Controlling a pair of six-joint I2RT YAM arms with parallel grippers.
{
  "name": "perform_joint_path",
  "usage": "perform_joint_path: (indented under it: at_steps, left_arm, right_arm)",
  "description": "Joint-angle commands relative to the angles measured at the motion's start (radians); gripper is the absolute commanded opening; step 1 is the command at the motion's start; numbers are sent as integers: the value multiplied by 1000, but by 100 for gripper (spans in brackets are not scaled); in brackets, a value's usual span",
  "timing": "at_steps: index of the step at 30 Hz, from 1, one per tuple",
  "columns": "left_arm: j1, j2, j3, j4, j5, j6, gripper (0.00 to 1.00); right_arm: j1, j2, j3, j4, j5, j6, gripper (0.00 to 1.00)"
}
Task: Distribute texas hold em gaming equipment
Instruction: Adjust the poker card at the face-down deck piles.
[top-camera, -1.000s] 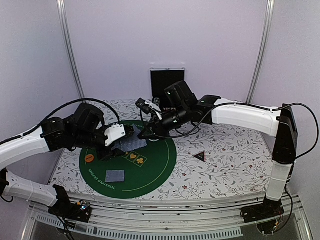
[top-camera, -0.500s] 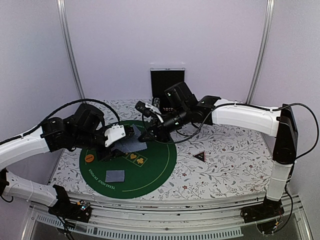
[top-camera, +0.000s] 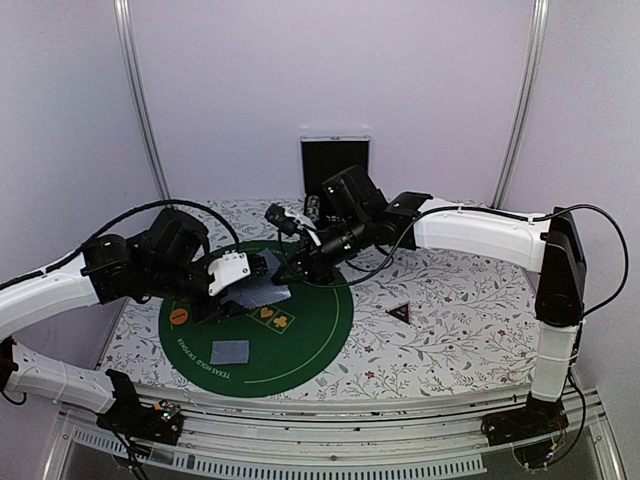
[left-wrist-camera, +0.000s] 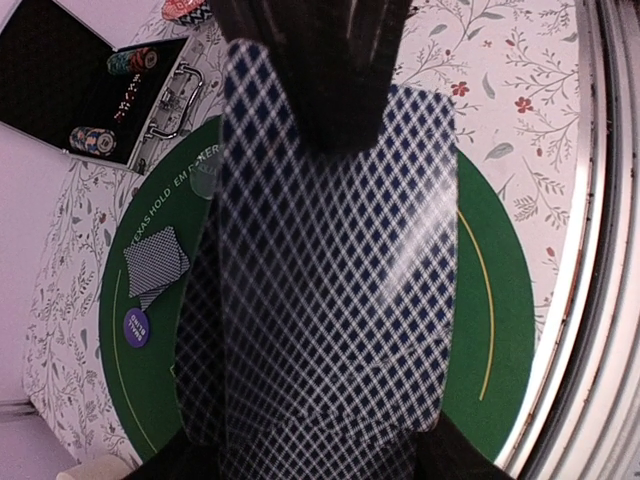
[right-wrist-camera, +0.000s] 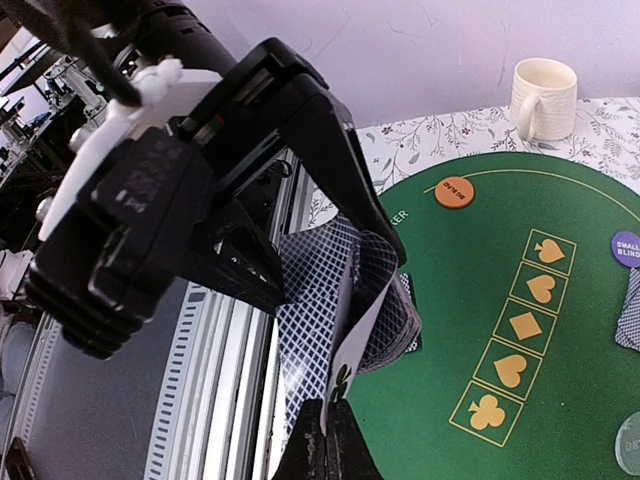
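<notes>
Step in hand: dealing. The counter (top-camera: 470, 330) wears a floral cloth, matte. On it lies a round green felt mat (top-camera: 310, 345) with printed suit boxes. Left claw (top-camera: 262, 278) grasps the deck (left-wrist-camera: 330, 300) above the mat's far-left part. The backs are glossy, with a blue diamond lattice and rounded corners, and the stack is slightly fanned. Right claw (right-wrist-camera: 330, 445) is clenched on one card (right-wrist-camera: 350, 335), thin and bending, white face with a club, lying against the deck. The next move likely calls for sliding that card free without dragging its neighbours, then laying it flat on the felt. A dealt pile (top-camera: 230, 351) lies at the mat's near side. An orange disc (top-camera: 178, 317) sits at the mat's left edge. A black triangular marker (top-camera: 400, 313) sits off the mat to the right.
</notes>
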Motion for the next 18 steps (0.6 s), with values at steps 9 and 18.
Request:
perform_joint_path:
  at_steps: [9, 18]
  left_arm:
    - [-12, -16, 18, 92, 58, 4, 54]
    - [-12, -31, -2, 108, 49, 12, 54]
  right_arm:
    - [23, 102, 48, 128, 79, 151, 10]
    - [17, 46, -9, 148, 172, 232, 18]
